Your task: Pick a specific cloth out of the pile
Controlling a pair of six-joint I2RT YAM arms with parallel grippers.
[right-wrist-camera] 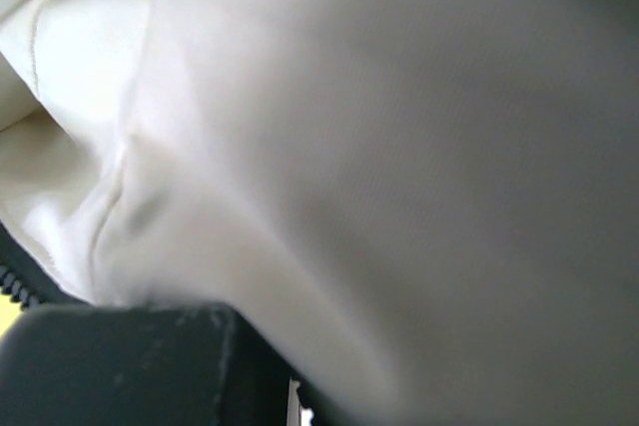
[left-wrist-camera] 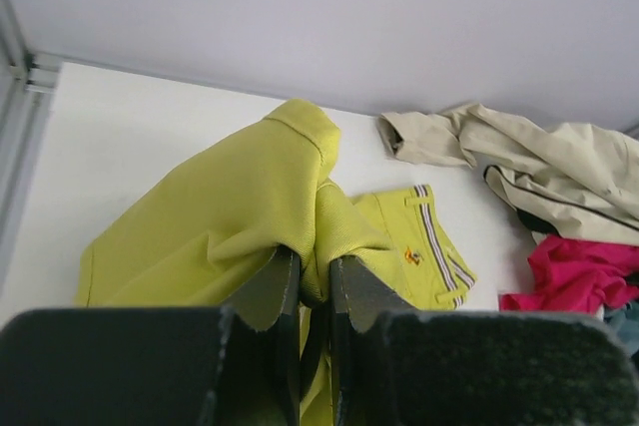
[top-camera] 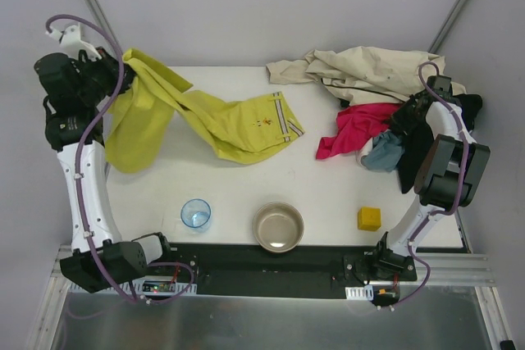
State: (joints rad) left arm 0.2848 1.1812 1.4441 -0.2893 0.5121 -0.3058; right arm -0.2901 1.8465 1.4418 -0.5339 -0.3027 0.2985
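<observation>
The yellow-green cloth point(top-camera: 238, 120) trails from the table's middle up to the far left corner. My left gripper point(top-camera: 123, 61) is shut on a fold of it and holds that end raised. In the left wrist view the fold point(left-wrist-camera: 220, 216) is pinched between the jaws of the left gripper point(left-wrist-camera: 315, 266). The pile point(top-camera: 369, 71) lies at the far right: a big beige cloth with magenta point(top-camera: 357, 129), blue-grey point(top-camera: 384, 153) and black point(top-camera: 410, 165) pieces. My right gripper point(top-camera: 408, 116) is down in the pile, its jaws hidden. Blurred beige cloth point(right-wrist-camera: 349, 147) fills the right wrist view.
A blue cup point(top-camera: 195, 213), a metal bowl point(top-camera: 278, 226) and a yellow block point(top-camera: 369, 219) stand along the table's near edge. Part of the yellow-green cloth hangs over the left edge point(top-camera: 135, 141).
</observation>
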